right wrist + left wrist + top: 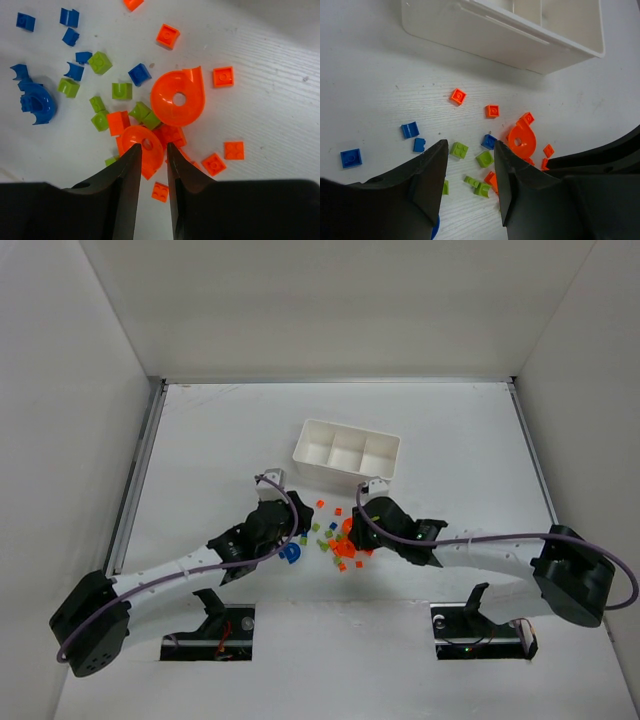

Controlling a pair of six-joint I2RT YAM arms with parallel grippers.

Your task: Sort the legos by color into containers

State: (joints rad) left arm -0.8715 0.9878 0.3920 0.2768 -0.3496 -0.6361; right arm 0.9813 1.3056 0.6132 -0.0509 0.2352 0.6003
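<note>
Orange round lego (131,137) partly hidden behind right claw (152,148).

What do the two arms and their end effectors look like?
The left arm and the right arm have white tube links with black joints and bases. A purple cable loops along each. The left end effector and the right end effector each have two flat, matte black, tapered fingers.

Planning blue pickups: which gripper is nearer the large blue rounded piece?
Left. The left gripper is right beside the large blue rounded piece; the right gripper is farther, over orange pieces.
</note>
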